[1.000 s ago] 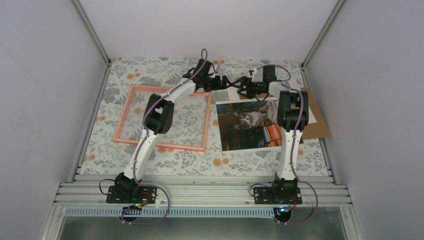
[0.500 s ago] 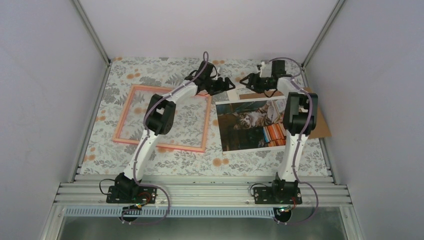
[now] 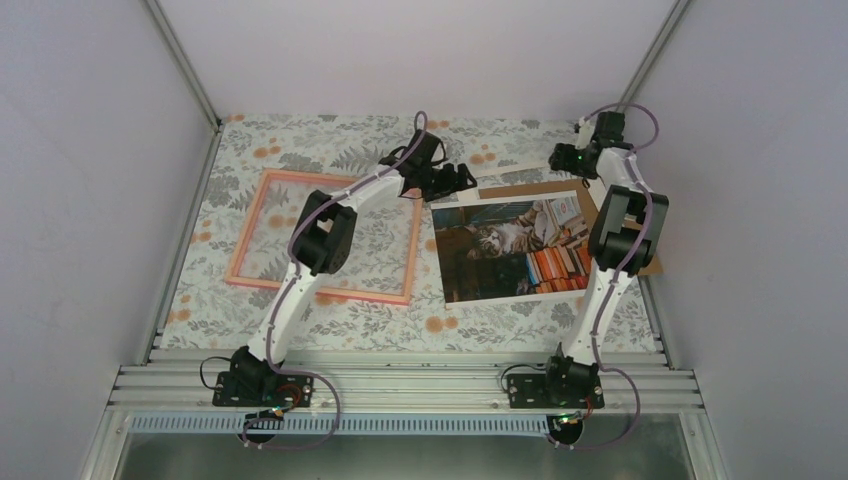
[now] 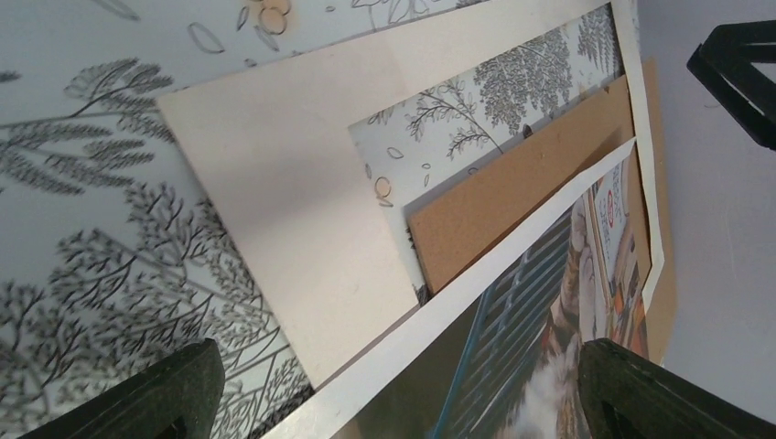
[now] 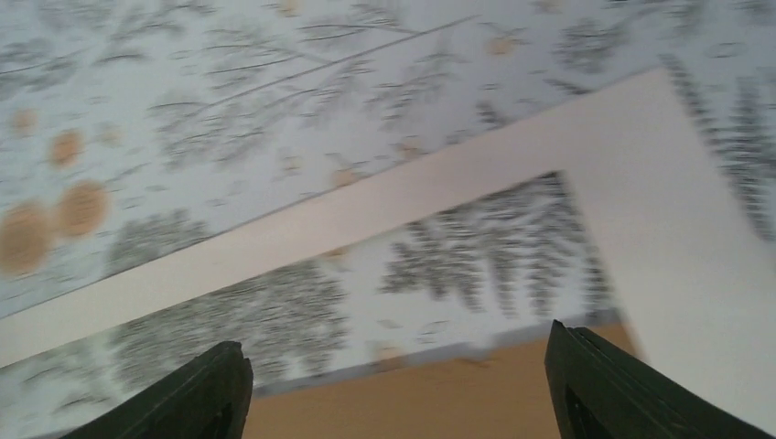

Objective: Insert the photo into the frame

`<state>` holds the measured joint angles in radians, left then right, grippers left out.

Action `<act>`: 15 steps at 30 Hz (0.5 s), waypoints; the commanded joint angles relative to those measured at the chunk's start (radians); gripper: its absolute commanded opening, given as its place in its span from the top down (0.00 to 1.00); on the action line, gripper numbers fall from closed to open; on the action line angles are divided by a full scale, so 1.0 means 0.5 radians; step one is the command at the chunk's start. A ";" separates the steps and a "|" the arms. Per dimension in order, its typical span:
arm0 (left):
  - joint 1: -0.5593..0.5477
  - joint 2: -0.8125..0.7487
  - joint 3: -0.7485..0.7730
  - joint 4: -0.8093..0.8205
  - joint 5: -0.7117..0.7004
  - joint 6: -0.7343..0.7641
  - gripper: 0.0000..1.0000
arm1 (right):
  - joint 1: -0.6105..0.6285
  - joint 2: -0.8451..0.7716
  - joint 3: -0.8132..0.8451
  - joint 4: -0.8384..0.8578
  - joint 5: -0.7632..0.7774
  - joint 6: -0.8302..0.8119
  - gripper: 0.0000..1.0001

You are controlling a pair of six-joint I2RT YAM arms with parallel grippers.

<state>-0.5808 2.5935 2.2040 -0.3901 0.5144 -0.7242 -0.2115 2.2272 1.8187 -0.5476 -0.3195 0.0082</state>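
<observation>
The photo (image 3: pixel 510 250), a cat among books with a white border, lies flat at the right of the table. To its left lies the pink frame (image 3: pixel 320 293), with the tablecloth showing through its pane. My left gripper (image 3: pixel 456 180) hangs open over the photo's far left corner. In the left wrist view the photo's white border (image 4: pixel 458 311) runs between its fingers (image 4: pixel 174 393). My right gripper (image 3: pixel 563 157) is open near the far right corner of the table. In the blurred right wrist view, the right gripper (image 5: pixel 403 393) has nothing between its fingers.
A brown backing board (image 3: pixel 650 262) lies under the photo and sticks out at its right and far edges (image 4: pixel 522 201). A white mat with a cut-out window (image 4: pixel 293 210) lies beyond it on the floral tablecloth. White walls close in on three sides.
My right arm has swung from over the photo's far edge to the far right corner, uncovering the photo. My left gripper has shifted a little right toward the photo's corner.
</observation>
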 commanded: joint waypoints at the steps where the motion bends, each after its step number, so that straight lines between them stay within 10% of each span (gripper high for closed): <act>1: 0.007 -0.073 -0.099 -0.144 -0.071 -0.113 0.03 | -0.038 0.085 0.075 0.037 0.345 -0.135 0.19; 15: -0.001 0.004 -0.101 -0.082 -0.007 -0.158 0.03 | -0.097 0.439 0.231 -0.023 0.300 -0.139 0.08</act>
<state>-0.5800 2.5702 2.1742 -0.3973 0.5011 -0.7750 -0.2497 2.3959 1.9285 -0.5152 -0.1326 -0.0593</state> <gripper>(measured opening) 0.970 0.928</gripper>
